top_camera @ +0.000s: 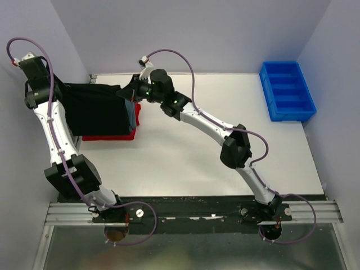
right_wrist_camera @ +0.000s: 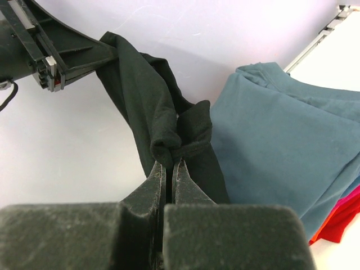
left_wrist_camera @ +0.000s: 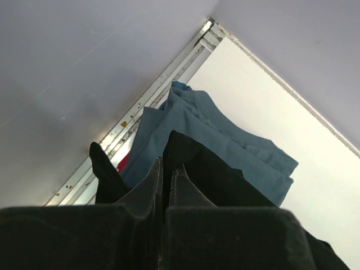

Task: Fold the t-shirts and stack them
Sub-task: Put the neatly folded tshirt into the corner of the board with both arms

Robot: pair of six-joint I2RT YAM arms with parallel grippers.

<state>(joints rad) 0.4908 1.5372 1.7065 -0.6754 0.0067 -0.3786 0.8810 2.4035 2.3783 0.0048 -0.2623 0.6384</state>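
The black t-shirt [top_camera: 98,109] hangs stretched between both grippers above the stack at the far left of the table. My left gripper [left_wrist_camera: 166,169] is shut on one edge of the black t-shirt [left_wrist_camera: 219,174]. My right gripper [right_wrist_camera: 169,163] is shut on a bunched edge of the black t-shirt [right_wrist_camera: 152,112]. Below lies the slate grey-blue t-shirt [right_wrist_camera: 281,146], folded, also in the left wrist view [left_wrist_camera: 214,135]. Under it is the red t-shirt [top_camera: 109,136], seen at the lower right of the right wrist view [right_wrist_camera: 340,216]. The floral print is hidden.
A blue plastic bin [top_camera: 287,91] stands at the far right corner. Lilac walls close in the left and back sides. The table [top_camera: 222,170] has its near edge along the metal rail by the arm bases.
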